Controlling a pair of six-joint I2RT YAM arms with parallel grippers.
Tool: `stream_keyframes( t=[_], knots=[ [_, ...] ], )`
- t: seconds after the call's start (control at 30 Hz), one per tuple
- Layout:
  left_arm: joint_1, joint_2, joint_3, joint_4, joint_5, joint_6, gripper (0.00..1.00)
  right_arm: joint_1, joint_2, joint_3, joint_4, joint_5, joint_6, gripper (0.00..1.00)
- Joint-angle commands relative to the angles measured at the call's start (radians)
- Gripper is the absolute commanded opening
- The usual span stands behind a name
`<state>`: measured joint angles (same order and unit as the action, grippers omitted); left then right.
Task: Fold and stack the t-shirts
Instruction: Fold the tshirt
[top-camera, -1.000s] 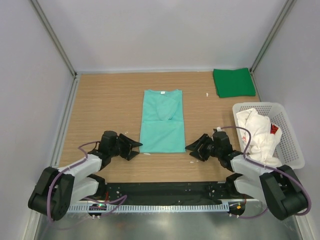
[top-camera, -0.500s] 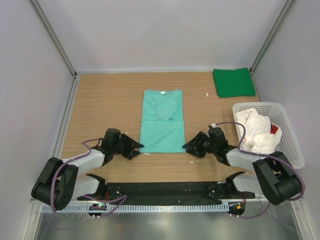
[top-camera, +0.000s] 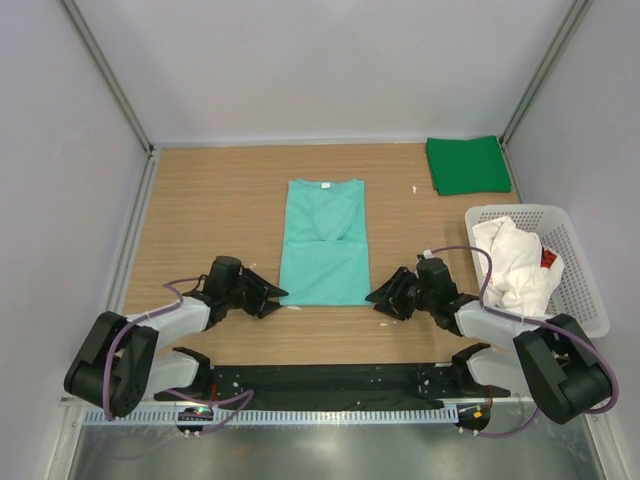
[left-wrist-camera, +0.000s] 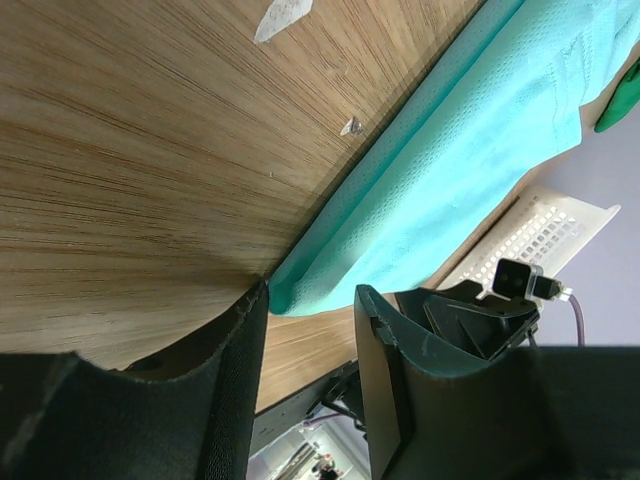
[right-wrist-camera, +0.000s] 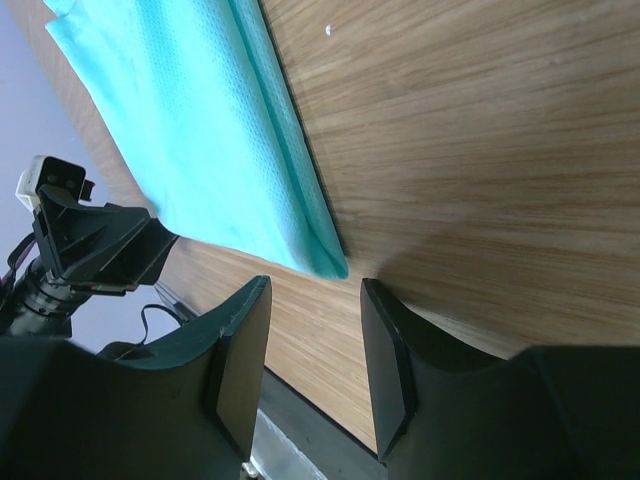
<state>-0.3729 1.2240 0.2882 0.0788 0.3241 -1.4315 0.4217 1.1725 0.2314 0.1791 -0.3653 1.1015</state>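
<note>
The mint-teal t-shirt (top-camera: 325, 241) lies on the wooden table, folded into a long strip, collar at the far end. My left gripper (top-camera: 275, 295) is open, low on the table just left of the shirt's near left corner (left-wrist-camera: 290, 293). My right gripper (top-camera: 375, 296) is open, low on the table just right of the near right corner (right-wrist-camera: 330, 265). Neither holds cloth. The dark green t-shirt (top-camera: 466, 165) lies folded at the far right. The white t-shirt (top-camera: 512, 270) is crumpled in the basket.
A white plastic lattice basket (top-camera: 578, 285) stands at the right edge of the table. Small white specks (left-wrist-camera: 285, 15) lie on the wood near the shirt. A black strip (top-camera: 320, 380) runs along the table's near edge between the arm bases.
Both grippers have shifted only slightly beside the near corners of the mint-teal shirt and stayed low over the table. The shirts have not moved.
</note>
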Motion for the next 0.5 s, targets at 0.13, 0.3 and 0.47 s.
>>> stream_keyframes(
  t=[0.13,0.3,0.47],
  knots=[
    [-0.004,0.026,0.002,-0.067,-0.049,0.029,0.39,0.012,0.019,-0.064,0.011,0.020,0.044,0.48],
    [-0.004,0.022,-0.006,-0.067,-0.053,0.031,0.37,0.017,0.062,-0.087,0.075,0.009,0.086,0.48],
    [-0.004,0.011,-0.015,-0.065,-0.051,0.031,0.33,0.015,0.055,-0.119,0.102,0.032,0.138,0.48]
  ],
)
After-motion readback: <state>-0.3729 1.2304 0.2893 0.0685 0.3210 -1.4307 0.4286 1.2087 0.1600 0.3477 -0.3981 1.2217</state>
